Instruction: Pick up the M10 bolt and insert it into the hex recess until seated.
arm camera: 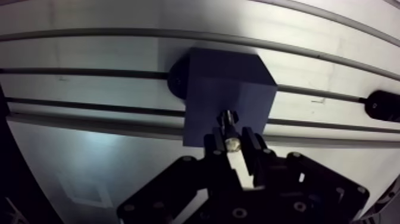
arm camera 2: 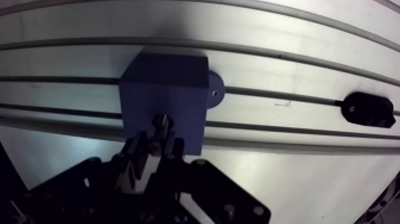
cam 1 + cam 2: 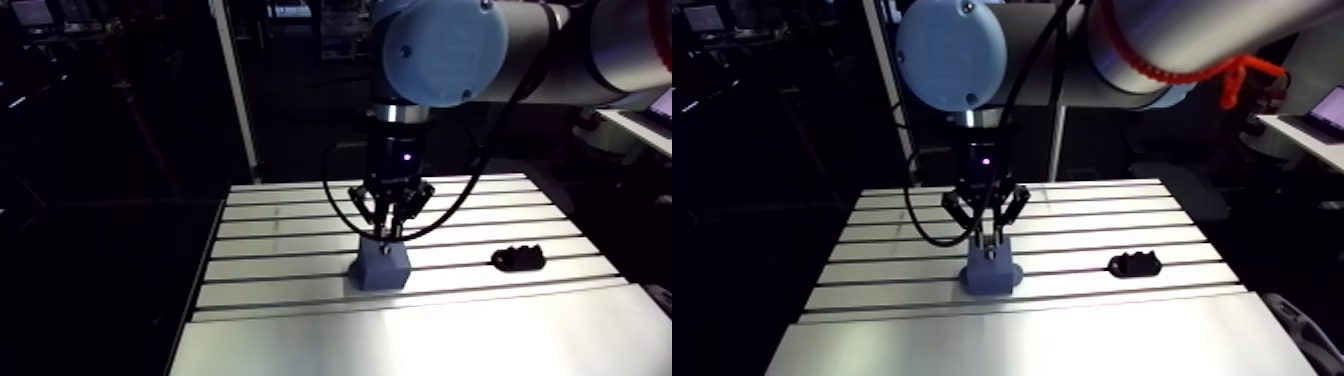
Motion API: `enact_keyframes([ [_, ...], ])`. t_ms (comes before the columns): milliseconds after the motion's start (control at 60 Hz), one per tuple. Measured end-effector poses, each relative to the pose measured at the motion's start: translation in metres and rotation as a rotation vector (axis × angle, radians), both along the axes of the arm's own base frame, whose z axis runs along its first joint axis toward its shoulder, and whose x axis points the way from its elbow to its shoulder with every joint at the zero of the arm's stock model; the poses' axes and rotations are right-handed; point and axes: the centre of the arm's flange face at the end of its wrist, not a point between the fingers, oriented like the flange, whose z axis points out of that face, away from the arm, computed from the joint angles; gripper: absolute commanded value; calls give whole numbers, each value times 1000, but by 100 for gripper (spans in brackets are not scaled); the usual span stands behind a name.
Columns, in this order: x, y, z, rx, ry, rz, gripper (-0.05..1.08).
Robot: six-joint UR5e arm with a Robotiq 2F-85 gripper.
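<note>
Arm view: jaws hang straight down from the wrist, tips right at the top face of the blue block [image 3: 381, 270]. The block sits mid-way across the slotted desk [image 3: 300, 330]. A small black part [image 3: 518, 258] lies on the desk, well apart from the block.

Wrist view: jaws are clenched on the M10 bolt [image 1: 228, 128], with the fingers [image 1: 255, 149] pressed on its shank from both sides. The bolt is roughly upright, wider dark end down and bright shank end toward the camera. Its lower end is over the block's top face, near the middle. The hex recess is hidden under the bolt, so I can't tell if it's entered or seated. A round tab [image 2: 214, 92] with a small hole sticks out from one side of the block. The black part sits on a desk slot, off to the side.
</note>
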Motion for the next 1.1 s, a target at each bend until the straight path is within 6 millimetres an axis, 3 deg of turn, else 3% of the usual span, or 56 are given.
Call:
enact_keyframes([
  [333, 0, 0, -2, 0, -5, -1, 84],
  [367, 0, 0, -3, -1, -6, -1, 72],
  [383, 0, 0, -3, -1, -6, -1, 72],
  [400, 0, 0, -3, -1, -7, -1, 58],
  [417, 0, 0, -3, -1, -7, -1, 36],
  [450, 0, 0, -3, -1, -7, -1, 36],
  [467, 0, 0, -4, -1, -7, -1, 11],
  [483, 0, 0, -4, -1, -8, -1, 11],
  [500, 0, 0, -4, -1, -8, 0, 2],
  [517, 0, 0, -4, -1, -8, 0, 1],
  [1100, 0, 1, -1, 3, -4, 7, 1],
])
